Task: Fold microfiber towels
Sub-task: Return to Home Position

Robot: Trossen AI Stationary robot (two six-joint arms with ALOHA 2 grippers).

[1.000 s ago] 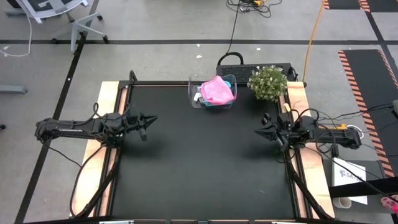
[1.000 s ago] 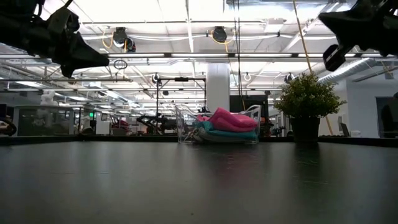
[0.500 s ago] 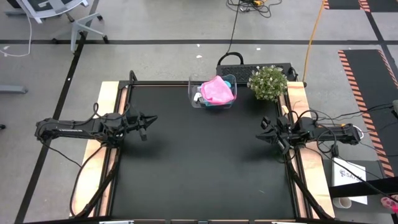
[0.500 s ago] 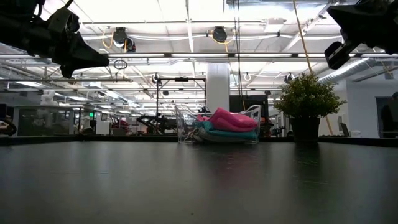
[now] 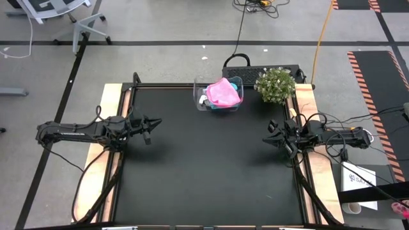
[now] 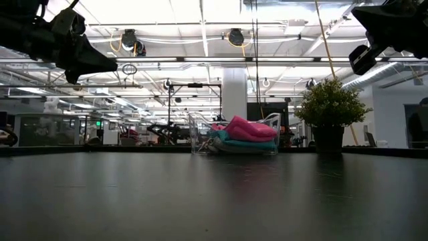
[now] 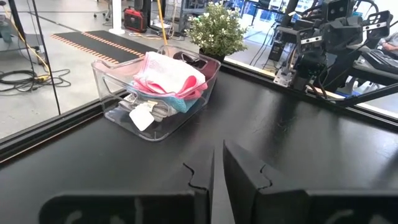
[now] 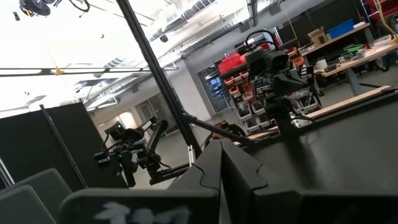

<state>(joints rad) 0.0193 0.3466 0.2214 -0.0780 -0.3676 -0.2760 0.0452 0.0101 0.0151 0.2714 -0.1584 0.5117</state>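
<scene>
The microfiber towels lie stacked in a clear plastic bin [image 5: 199, 102] at the table's far edge. The pink towel [image 7: 168, 74] is on top, over the teal one [image 7: 186, 102]. A light grey-white one, with a tag [image 7: 142, 116], lies at the bottom. My left gripper [image 5: 158, 121] hovers shut over the table's left side, pointing toward the right. My right gripper [image 5: 264, 138] hovers shut over the right side, pointing left. Both are high above the table [image 6: 200, 201] and far from the bin.
A potted plant [image 5: 275, 84] stands just right of the bin at the far edge. A black device [image 5: 255, 64] sits beyond the table's far edge. The black tabletop [image 5: 204, 166] between the arms is bare.
My right arm has swung a little toward the table's near edge, its gripper staying shut. The left arm and the towels have kept still.
</scene>
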